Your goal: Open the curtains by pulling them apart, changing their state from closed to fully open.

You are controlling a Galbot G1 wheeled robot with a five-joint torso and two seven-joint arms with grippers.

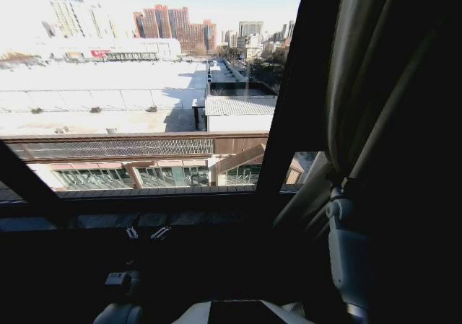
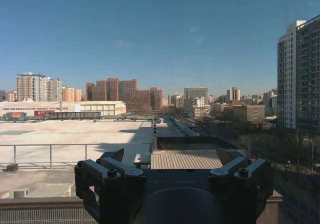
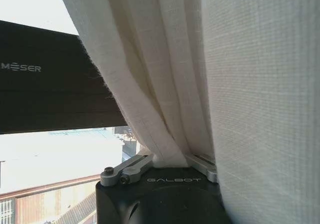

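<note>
Head view downward at window frame (image 1: 289, 122); wrist views close behind claws, outward.

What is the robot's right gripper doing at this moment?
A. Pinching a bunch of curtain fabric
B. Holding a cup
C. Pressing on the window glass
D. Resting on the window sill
A: in the right wrist view the right gripper is shut on a gathered fold of the curtain, and the head view shows it pulled to the window's right side.

Large window (image 1: 144, 86), black frame bar (image 1: 289, 100), dark sill (image 1: 144, 219) below. Bright daylight outside: clear sky, flat rooftops (image 1: 101, 86), distant city buildings (image 2: 122, 94).
</note>
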